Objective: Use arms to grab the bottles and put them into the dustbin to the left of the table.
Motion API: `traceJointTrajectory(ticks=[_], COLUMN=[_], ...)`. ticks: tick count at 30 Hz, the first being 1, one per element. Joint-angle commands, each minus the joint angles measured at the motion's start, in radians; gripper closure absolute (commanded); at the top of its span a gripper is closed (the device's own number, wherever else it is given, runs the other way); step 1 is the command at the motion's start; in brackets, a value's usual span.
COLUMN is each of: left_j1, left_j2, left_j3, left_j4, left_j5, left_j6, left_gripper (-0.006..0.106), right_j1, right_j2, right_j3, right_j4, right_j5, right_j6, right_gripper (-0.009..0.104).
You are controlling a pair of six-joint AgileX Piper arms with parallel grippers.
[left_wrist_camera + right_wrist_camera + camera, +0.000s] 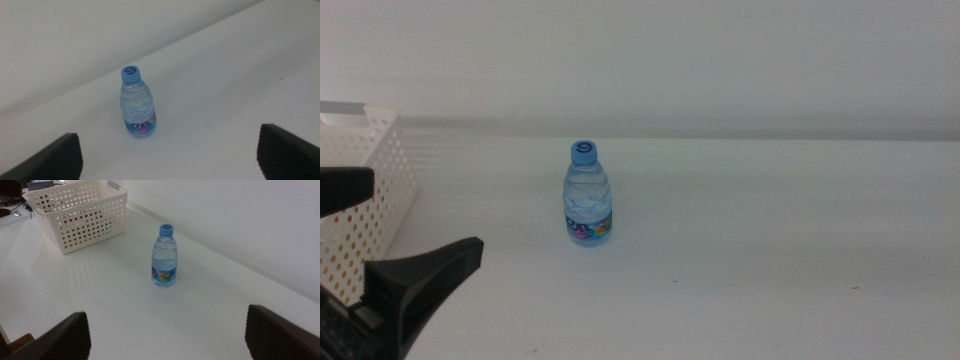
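At the left edge of the middle view stood the dustbin (365,200), a white basket with walls pierced by round holes. Just below it the left gripper (390,235) reached in, its dark wedge jaws spread wide with nothing between them. Near the centre of the table (770,260) a small clear water bottle (588,195) stood upright, blue cap on top and a colourful label low on its body, well apart from the basket. The right wrist view showed red and yellow colour through the basket's holes, at the upper left of that frame. The right gripper (170,335), unseen in the middle view, had its jaws far apart and held nothing.
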Motion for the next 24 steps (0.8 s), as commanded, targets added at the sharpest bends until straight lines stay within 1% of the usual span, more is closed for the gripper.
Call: traceJointTrajectory(ticks=[1, 3, 6, 7, 9, 10, 13, 18, 21, 24], left_j1=[-0.009, -0.009, -0.007, 0.001, 0.021, 0.029, 0.047, 0.09, 0.103, 0.103], left_j2=[-0.002, -0.002, -0.002, -0.002, 0.014, 0.026, 0.068, 0.112, 0.126, 0.134], left_j3=[0.019, 0.076, 0.257, 0.326, 0.442, 0.497, 0.601, 0.621, 0.621, 0.621], left_j4=[-0.002, -0.002, -0.009, -0.032, -0.117, -0.143, -0.147, -0.163, -0.144, -0.159], left_j5=[-0.031, -0.13, -0.407, -0.512, -0.664, -0.741, -0.889, -0.902, -0.93, -0.83], left_j6=[-0.008, -0.007, -0.007, -0.007, -0.007, -0.007, -0.003, -0.003, -0.003, -0.003], left_gripper=[0.007, 0.007, 0.007, 0.007, 0.007, 0.007, 0.007, 0.007, 0.007, 0.007], right_j1=[0.0, 0.0, 0.0, 0.0, 0.0, 0.0, 0.0, 0.0, 0.0, 0.0], right_j2=[-0.003, -0.003, -0.003, -0.003, -0.003, -0.003, -0.003, -0.003, -0.003, -0.003], right_j3=[0.003, 0.003, 0.003, 0.003, 0.003, 0.003, 0.003, 0.003, 0.003, 0.003], right_j4=[-0.001, -0.001, -0.001, -0.001, -0.001, -0.001, -0.001, -0.001, -0.001, -0.001], right_j5=[-0.01, -0.01, -0.01, -0.01, -0.01, -0.01, -0.01, -0.01, -0.01, -0.01], right_j6=[-0.009, -0.009, -0.009, -0.009, -0.009, -0.009, -0.009, -0.009, -0.009, -0.009], right_gripper=[0.013, 0.013, 0.013, 0.013, 0.013, 0.013, 0.013, 0.013, 0.013, 0.013])
